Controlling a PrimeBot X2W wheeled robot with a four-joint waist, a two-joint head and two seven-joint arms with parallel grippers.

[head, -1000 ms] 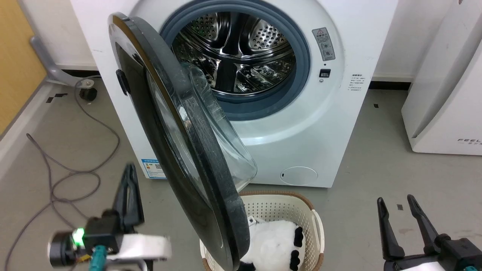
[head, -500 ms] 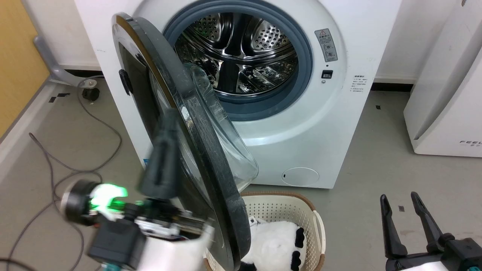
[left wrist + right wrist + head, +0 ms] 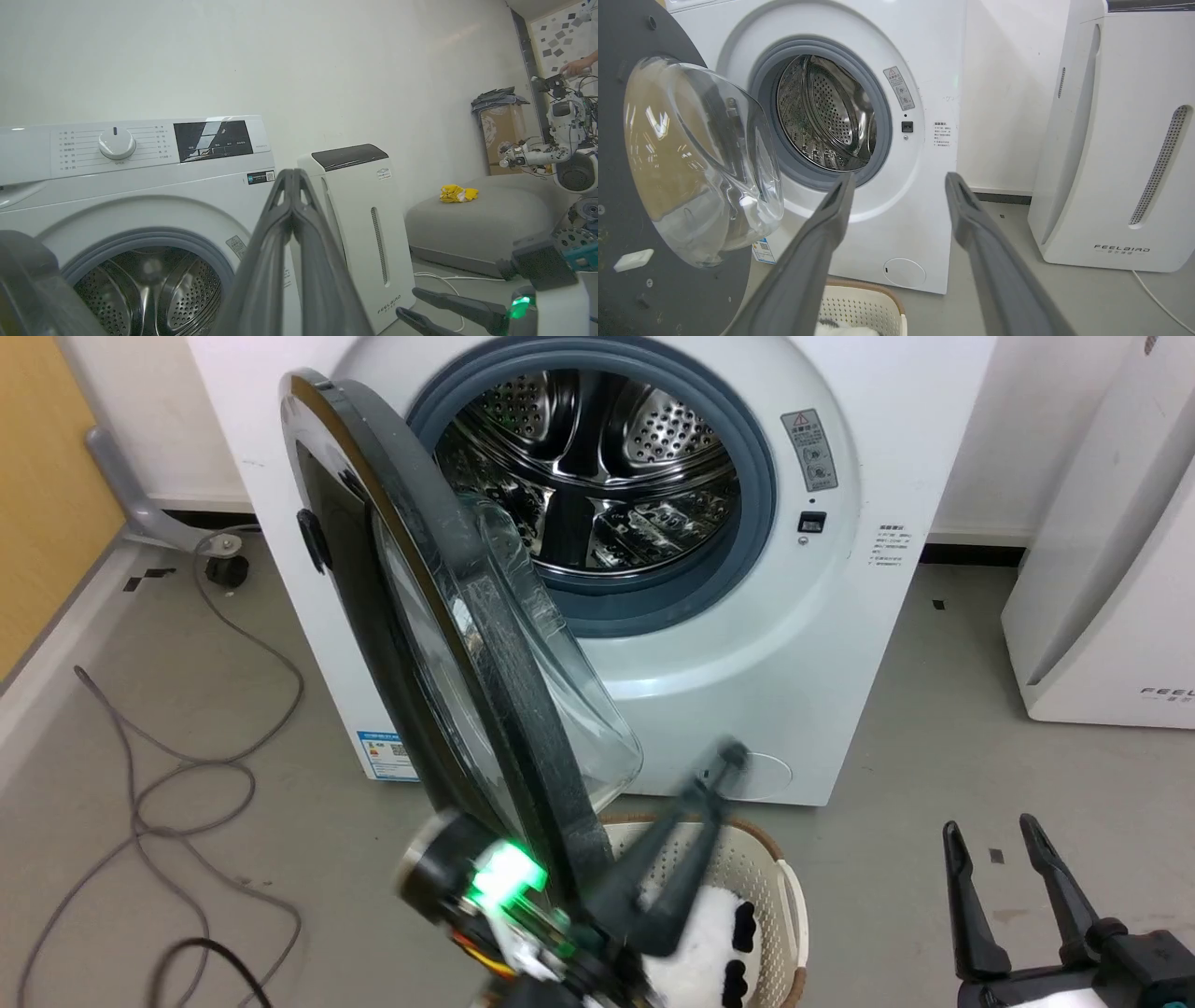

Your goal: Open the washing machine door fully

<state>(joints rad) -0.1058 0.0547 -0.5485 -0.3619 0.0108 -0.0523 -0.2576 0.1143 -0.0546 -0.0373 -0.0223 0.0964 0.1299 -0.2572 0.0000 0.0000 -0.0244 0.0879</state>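
Note:
The white washing machine (image 3: 840,644) stands with its steel drum (image 3: 597,476) exposed. Its glossy black door (image 3: 509,709) hangs partly open, edge-on to me, with the glass bowl (image 3: 574,700) bulging right and the handle tab (image 3: 309,539) on the left face. My left gripper (image 3: 724,765) is blurred and shut, slanting up-right just right of the door's lower rim, over the basket. In the left wrist view the left gripper (image 3: 292,173) has its fingers pressed together, empty. My right gripper (image 3: 990,828) stands open at the lower right, apart from the door (image 3: 616,196); the right gripper (image 3: 900,179) frames the machine's front.
A cream laundry basket (image 3: 786,887) holding a black-and-white plush toy (image 3: 719,933) sits on the floor under the door's lower edge. A white FEELBIRD appliance (image 3: 1102,579) stands right of the machine. A grey cable (image 3: 187,775) loops on the floor at left.
My left gripper has swung from the left of the door, past its outer face, to the right of its lower rim above the basket. The door and right gripper have hardly moved.

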